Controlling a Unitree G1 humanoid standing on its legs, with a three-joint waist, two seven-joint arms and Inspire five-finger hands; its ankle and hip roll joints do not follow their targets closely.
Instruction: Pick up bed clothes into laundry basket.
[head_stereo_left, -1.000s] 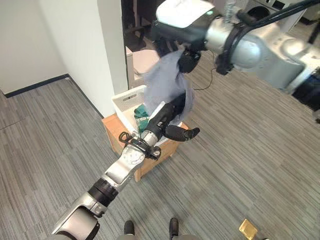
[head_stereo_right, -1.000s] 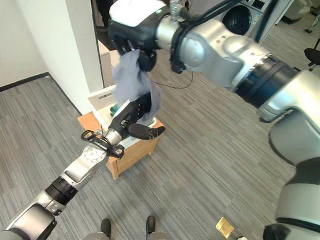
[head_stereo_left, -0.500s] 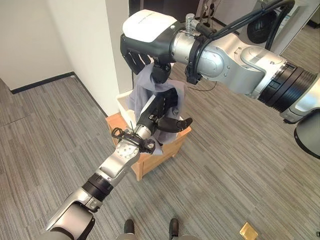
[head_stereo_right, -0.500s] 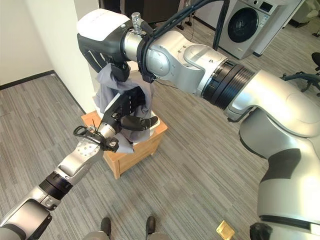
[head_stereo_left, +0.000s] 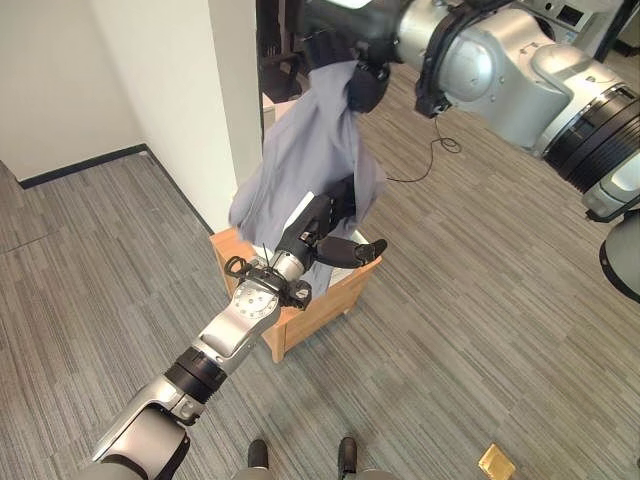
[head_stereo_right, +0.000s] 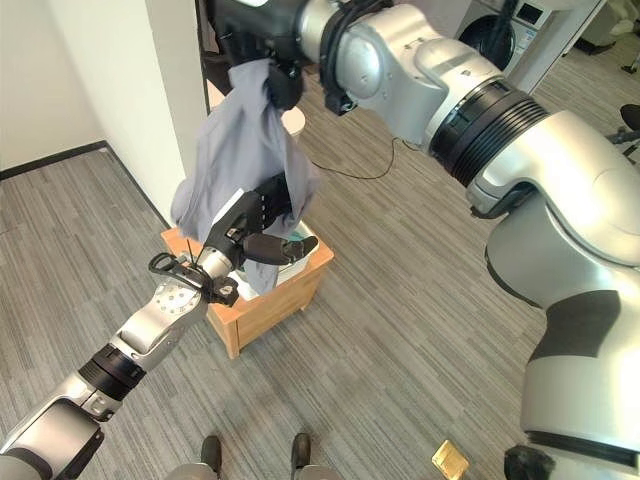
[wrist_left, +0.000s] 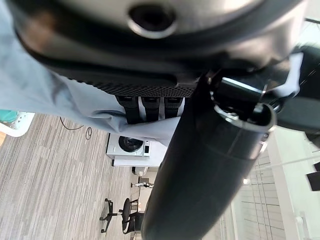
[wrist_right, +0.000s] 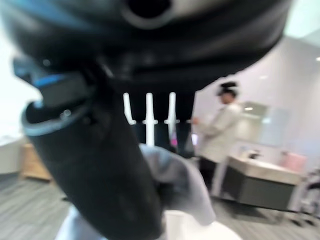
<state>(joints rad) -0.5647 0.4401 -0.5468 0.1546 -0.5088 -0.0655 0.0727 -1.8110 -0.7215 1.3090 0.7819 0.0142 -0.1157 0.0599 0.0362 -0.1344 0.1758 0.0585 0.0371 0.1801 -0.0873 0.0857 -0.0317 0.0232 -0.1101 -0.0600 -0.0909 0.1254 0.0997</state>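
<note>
A large grey-lavender cloth (head_stereo_left: 310, 150) hangs from my right hand (head_stereo_left: 345, 45), which is shut on its top high over the basket; the right wrist view shows cloth (wrist_right: 185, 185) pinched between thumb and fingers. The cloth drapes down over the white laundry basket (head_stereo_left: 358, 260), hiding most of it. My left hand (head_stereo_left: 325, 235) reaches in from the lower left, open, with straight fingers against the hanging cloth (wrist_left: 45, 95) and the thumb standing out over the basket's rim.
The basket stands on a low wooden stand (head_stereo_left: 325, 300) beside a white wall corner (head_stereo_left: 230, 100). A washing machine (head_stereo_right: 500, 30) is at the back right, and a small gold object (head_stereo_left: 497, 460) lies on the floor. A person (wrist_right: 220, 125) stands in the distance.
My right hand has risen and carried the cloth higher, so it now hangs longer and wider over the basket. The left hand stays by the basket against the cloth.
</note>
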